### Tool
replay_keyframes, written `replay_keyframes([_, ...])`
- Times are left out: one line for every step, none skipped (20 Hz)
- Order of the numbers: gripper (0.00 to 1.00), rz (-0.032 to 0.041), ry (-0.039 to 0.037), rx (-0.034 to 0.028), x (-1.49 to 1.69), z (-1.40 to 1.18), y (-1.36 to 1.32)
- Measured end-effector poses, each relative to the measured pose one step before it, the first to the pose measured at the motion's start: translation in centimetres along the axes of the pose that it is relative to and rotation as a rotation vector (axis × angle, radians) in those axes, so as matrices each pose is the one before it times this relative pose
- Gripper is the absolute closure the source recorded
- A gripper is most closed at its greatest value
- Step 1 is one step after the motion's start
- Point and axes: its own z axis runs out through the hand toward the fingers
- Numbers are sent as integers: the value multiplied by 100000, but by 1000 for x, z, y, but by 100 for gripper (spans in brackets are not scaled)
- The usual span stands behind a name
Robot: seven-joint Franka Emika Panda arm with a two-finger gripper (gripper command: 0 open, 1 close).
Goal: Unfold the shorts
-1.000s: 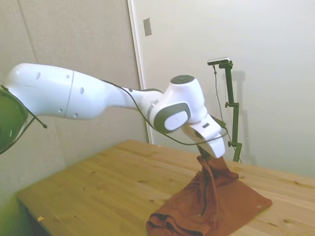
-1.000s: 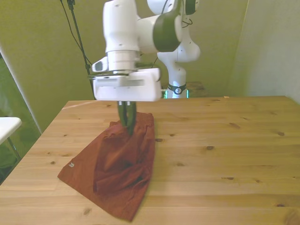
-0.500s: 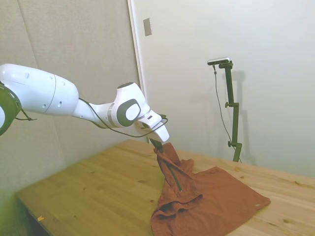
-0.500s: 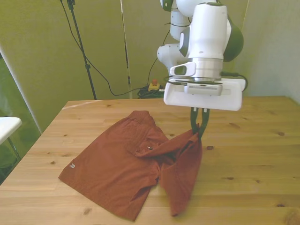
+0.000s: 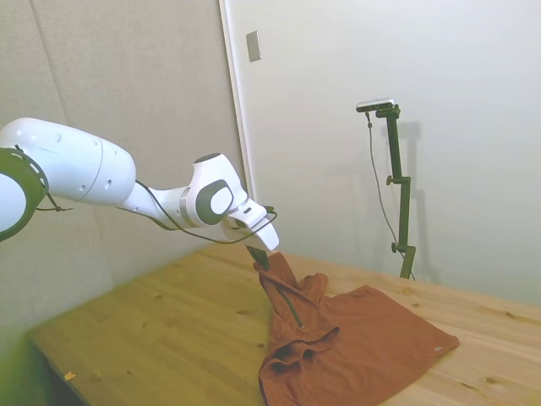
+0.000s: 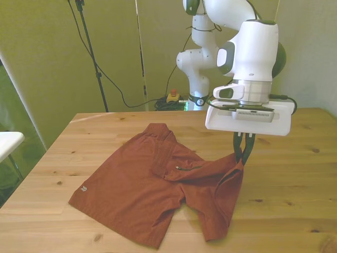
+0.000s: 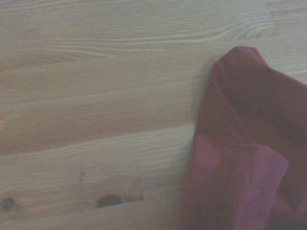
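The rust-brown shorts (image 6: 142, 184) lie spread over the wooden table (image 6: 295, 179), with one leg flat toward the front view's left. My gripper (image 6: 242, 156) is shut on an edge of the other leg and holds it lifted above the table, so that fabric hangs down in a fold below it. In the side view the gripper (image 5: 261, 258) pinches the raised corner of the shorts (image 5: 363, 338), and a thin dark zip runs down the lifted part. The wrist view shows a blurred fold of the shorts (image 7: 240, 153) over bare wood.
The table (image 5: 169, 330) is bare wood around the garment. A wall stands behind it in the side view. A white surface (image 6: 8, 141) sits off the table at the front view's left edge.
My gripper has carried the held leg from over the folded pile across to the front view's right and lowered it. The shorts have opened out from a bunched heap into a wide spread.
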Motion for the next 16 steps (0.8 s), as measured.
replay_keyframes([0, -654, -546, -161, -428, 204, -198])
replay_keyframes([0, -570, -443, -132, -374, 126, -208])
replay_keyframes([0, -553, -389, -159, -329, 82, -234])
replay_keyframes([0, -431, -293, -209, -233, 4, -231])
replay_keyframes([0, -288, -220, -101, -140, -96, -256])
replay_keyframes([0, -186, -221, -219, -51, -250, -258])
replay_keyframes([0, -176, -177, 9, 24, -352, -221])
replay_keyframes([0, -337, -326, -279, 94, -389, -65])
replay_keyframes([0, -316, -271, -393, 233, -510, 151])
replay_keyframes([0, -624, -593, -354, 421, -613, 366])
replay_keyframes([0, -767, -424, -509, 621, -716, 630])
replay_keyframes([0, -603, -366, -290, 847, -789, 914])
replay_keyframes([0, -557, -460, -22, 1022, -834, 1207])
replay_keyframes([0, -298, 38, 318, 1046, -854, 1308])
replay_keyframes([0, 272, 107, 758, 1064, -876, 1403])
replay_keyframes([0, 183, 20, 689, 998, -834, 1477])
